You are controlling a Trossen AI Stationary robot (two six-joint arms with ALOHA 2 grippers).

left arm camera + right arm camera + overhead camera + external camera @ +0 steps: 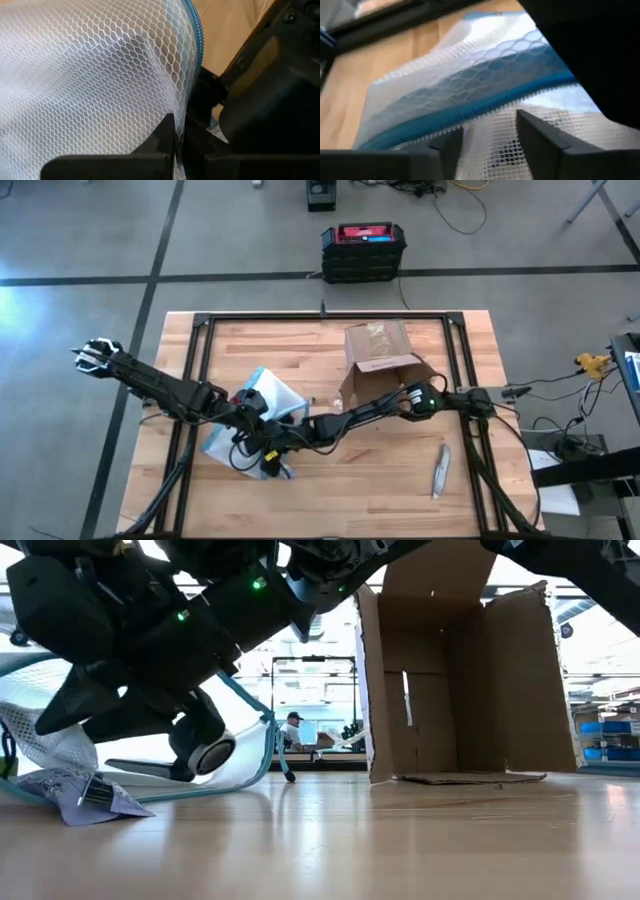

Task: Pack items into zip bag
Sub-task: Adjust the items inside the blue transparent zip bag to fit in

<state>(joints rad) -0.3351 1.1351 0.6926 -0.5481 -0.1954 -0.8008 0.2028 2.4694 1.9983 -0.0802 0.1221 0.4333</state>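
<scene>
The zip bag (262, 402), a clear mesh-lined pouch with a blue zipper edge, lies on the desk (380, 480) toward its left side, partly lifted. The left tool (175, 145) is clenched on the bag's mesh wall beside the zipper. The right tool (487, 137) sits at the blue zipper strip, fingers parted. Behind stands a cardboard box (380, 360); a slim grey stick (440, 470) lies well apart at the right.
</scene>
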